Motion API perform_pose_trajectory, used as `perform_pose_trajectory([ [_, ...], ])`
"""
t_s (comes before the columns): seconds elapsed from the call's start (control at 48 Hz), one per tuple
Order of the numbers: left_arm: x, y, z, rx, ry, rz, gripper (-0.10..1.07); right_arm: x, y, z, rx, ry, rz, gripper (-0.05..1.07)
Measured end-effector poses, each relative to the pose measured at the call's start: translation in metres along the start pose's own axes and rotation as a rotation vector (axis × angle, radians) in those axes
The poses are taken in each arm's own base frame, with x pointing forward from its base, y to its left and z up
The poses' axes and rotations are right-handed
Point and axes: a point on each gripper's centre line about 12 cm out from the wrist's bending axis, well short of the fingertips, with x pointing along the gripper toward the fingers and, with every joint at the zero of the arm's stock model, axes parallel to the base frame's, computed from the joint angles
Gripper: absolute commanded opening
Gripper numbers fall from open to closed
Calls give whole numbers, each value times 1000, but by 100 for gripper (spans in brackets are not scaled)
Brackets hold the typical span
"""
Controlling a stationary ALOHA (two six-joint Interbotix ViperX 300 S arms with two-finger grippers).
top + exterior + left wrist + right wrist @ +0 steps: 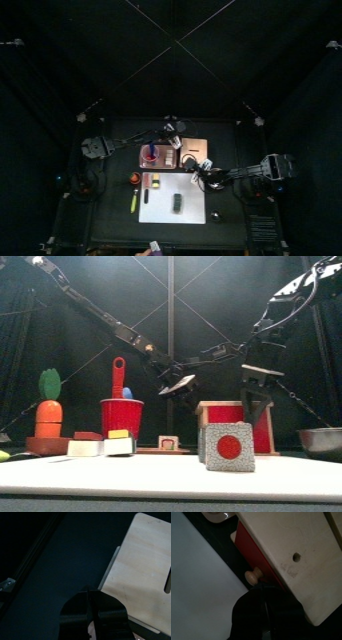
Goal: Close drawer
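Note:
The light wooden box [198, 150] stands mid-table, and its top [298, 557] has a small dark hole. The drawer [243, 549] shows as a red front under the box's edge, with a small tan knob [252, 576]. My right gripper [263, 588] [207, 173] is shut, its tip right against that knob at the box's front side. My left gripper [93, 599] hovers open and empty beside the box's far edge [143, 562], also seen from the front, left of the box. I cannot tell how far out the drawer stands.
A pinkish tray [158, 155] with blue and red items lies left of the box. A white sheet [174, 200] covers the table's front. On and around the sheet stand a red cup [120, 416], a toy carrot [50, 411], a red-dot card [227, 446] and a metal bowl [321, 441].

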Motion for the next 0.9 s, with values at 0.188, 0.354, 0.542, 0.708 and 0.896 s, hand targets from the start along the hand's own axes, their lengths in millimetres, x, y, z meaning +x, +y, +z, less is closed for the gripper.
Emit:
perform_pose_trajectory([
  [0.188, -3, 1, 3, 15, -14, 5, 37, -25, 9, 1, 6, -49, 73, 18],
  [0.354, -19, 16, 19, 17, -75, 32, 37, -57, 10, 8, 23, -144, 176, 18],
  [0.542, -48, 22, 39, 15, -165, 45, 37, -85, -1, 4, 53, -250, 308, 17],
  [0.708, -78, 20, 42, 21, -208, 45, 37, -101, -11, -2, 74, -335, 409, 17],
  [0.896, -111, -11, 34, 58, -235, -7, 37, -103, -25, -6, 87, -400, 448, 17],
])
